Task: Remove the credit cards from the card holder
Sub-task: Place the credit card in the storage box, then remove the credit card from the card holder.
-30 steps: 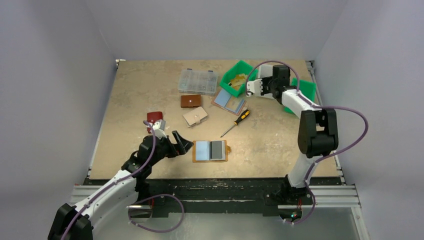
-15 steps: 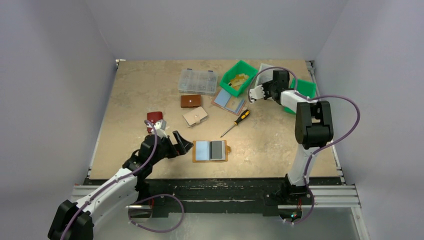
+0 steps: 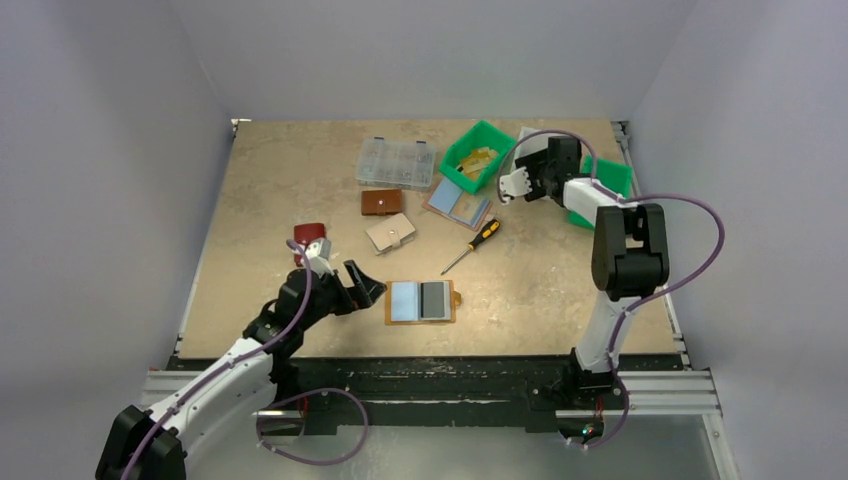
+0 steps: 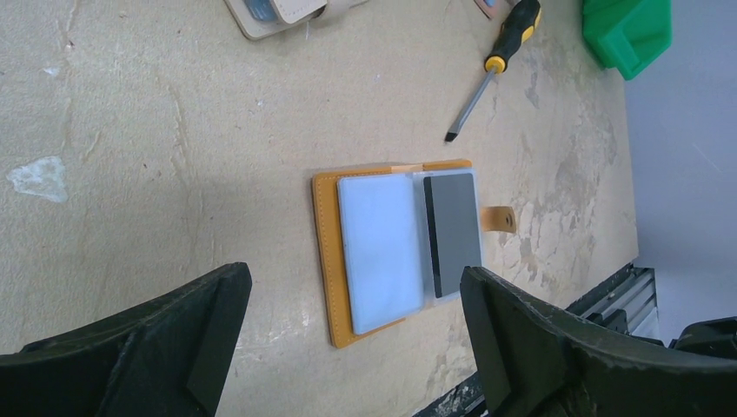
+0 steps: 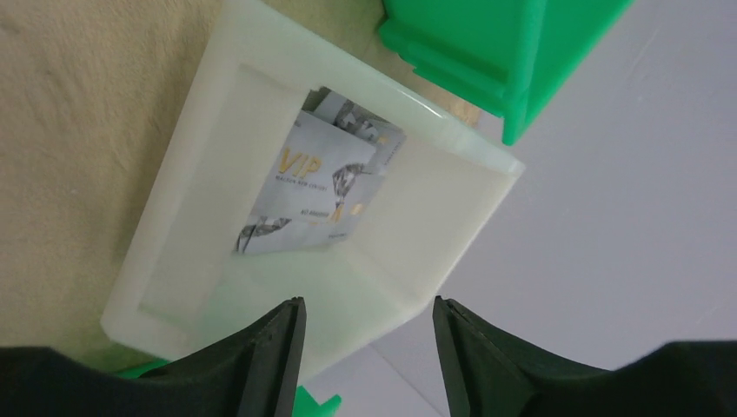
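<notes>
Two cards (image 3: 405,300) are being shown inside the holder (image 3: 421,301), which is lying open and flat at the lower middle of the top view. A pale blue card (image 4: 382,252) is sitting in its left half and a grey card (image 4: 452,233) in its right half. Neither is being touched.

The left gripper (image 3: 362,285) is being held just left of the holder, with its fingers (image 4: 174,334) spread wide and nothing being gripped. In the left wrist view the holder is being framed between them.

The right gripper (image 5: 367,313) is being held well apart, at the upper right of the top view, over a white tray (image 5: 174,261). Its fingers are parted and empty. At least two cards, a VIP card (image 5: 326,174) uppermost, are being kept in that tray, so part of the job is being judged as done.

By this reading, what is being left is the drawing out of the two cards from the holder. Whether more are being hidden behind them cannot be told.
</notes>
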Controlling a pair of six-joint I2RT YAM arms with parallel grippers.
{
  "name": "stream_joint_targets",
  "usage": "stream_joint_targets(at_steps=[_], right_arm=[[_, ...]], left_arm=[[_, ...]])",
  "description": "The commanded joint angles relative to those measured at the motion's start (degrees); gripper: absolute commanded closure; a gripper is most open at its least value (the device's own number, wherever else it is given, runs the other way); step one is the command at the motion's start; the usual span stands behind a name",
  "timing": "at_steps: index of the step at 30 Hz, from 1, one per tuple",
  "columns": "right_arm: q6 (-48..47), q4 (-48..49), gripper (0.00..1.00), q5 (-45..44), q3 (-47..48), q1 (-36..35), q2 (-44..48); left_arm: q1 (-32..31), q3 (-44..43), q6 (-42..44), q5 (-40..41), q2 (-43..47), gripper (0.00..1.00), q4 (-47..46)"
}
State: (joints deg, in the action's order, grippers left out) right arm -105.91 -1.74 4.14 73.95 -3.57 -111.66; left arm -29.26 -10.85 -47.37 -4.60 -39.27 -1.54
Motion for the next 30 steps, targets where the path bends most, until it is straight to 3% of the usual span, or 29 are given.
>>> stream_joint_targets(at_steps=[1,7,11,14,19,24,27,30], right_arm=[[0.43,-5.67,0.36,2.41,2.51,0.92,8.18],[3.32,-12.78,0.31,4.8,2.58,1.11,15.21],[13.24,-21.58,0.25,9.72,3.07,0.94,21.51],[25.83,-27.98,0.2,18.91,2.74,0.85,27.02],[48.59,-31.2,0.01,38.94,-2.54,0.84,37.06],[73.59,-24.97,0.01,61.84,-11.47,0.84,41.69],[74.72,-28.54,0.01,72.92,-13.23,0.74,38.94],[72.16,-31.34,0.01,73.93,-15.09,0.42,36.43]], left_arm=[[0.34,-2.77,-0.52,-0.97,1.11,0.0,-2.06],[0.34,-2.06,-2.08,-3.91,0.01,0.0,-4.41],[0.34,-0.07,-3.48,-8.83,-2.06,0.0,-10.3],[0.34,1.09,-5.48,-11.04,-3.83,0.0,-14.88],[0.34,1.18,-7.82,-14.03,-7.32,0.01,-19.78],[0.21,0.7,-8.72,-19.45,-12.22,0.0,-25.82],[-0.6,0.68,-9.39,-21.42,-13.71,0.03,-28.42],[-3.47,-0.07,-8.52,-19.04,-13.2,0.06,-26.87]])
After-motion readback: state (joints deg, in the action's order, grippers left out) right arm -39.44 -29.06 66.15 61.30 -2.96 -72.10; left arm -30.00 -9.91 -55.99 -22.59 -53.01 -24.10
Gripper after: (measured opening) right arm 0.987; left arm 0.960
